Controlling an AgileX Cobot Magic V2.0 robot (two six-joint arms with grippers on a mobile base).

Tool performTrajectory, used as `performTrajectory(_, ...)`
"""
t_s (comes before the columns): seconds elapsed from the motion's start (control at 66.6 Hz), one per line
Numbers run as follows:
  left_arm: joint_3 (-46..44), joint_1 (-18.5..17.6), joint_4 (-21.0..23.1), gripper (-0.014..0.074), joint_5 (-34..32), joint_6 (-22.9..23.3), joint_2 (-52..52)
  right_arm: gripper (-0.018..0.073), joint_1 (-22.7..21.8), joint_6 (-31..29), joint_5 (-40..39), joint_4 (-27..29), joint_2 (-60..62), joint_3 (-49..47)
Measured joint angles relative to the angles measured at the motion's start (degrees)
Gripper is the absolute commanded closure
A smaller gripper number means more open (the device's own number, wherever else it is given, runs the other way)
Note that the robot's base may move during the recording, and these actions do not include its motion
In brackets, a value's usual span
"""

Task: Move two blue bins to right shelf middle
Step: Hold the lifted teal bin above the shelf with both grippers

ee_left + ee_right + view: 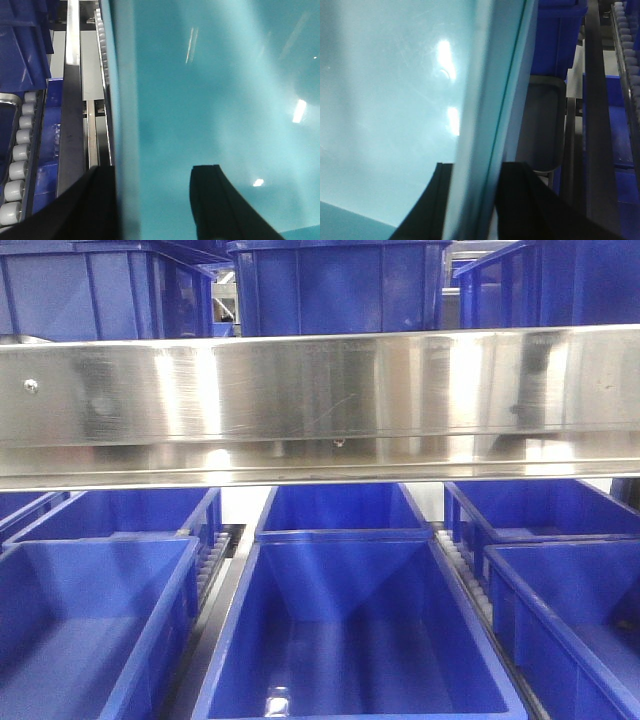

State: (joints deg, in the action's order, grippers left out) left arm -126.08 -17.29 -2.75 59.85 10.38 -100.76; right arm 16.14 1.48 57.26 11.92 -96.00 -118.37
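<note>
Three blue bins fill the near row in the front view: the middle bin [360, 640], with a left bin [90, 630] and a right bin [570, 620] just beside it. Roller strips [455, 555] run between the lanes. More bins stand behind them, and a steel beam [320, 390] crosses the view above, with an upper bin [340, 285] on the level over it.

In the left wrist view, a bin [225, 75] looks pale teal and its wall fills most of the frame. The left claw [152, 170] straddles the rim, with one black finger [95, 210] outside against the wall and the other inside. Whether they squeeze cannot be told. Rollers [15, 170] line the far left, beside a dark rail [70, 125].

In the right wrist view, the bin [385, 100] again shows as a pale teal wall. The right claw [476, 167] is clamped on its rim, a finger pressed to either side. Whether this is the middle bin cannot be told.
</note>
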Motion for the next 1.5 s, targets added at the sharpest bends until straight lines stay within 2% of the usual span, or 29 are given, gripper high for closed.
performTrajectory(1.501, 0.0, 0.0, 0.0, 0.0707, 0.0, 0.0, 0.0, 0.0713, 0.0, 0.0, 0.2, 0.0, 0.1, 0.0)
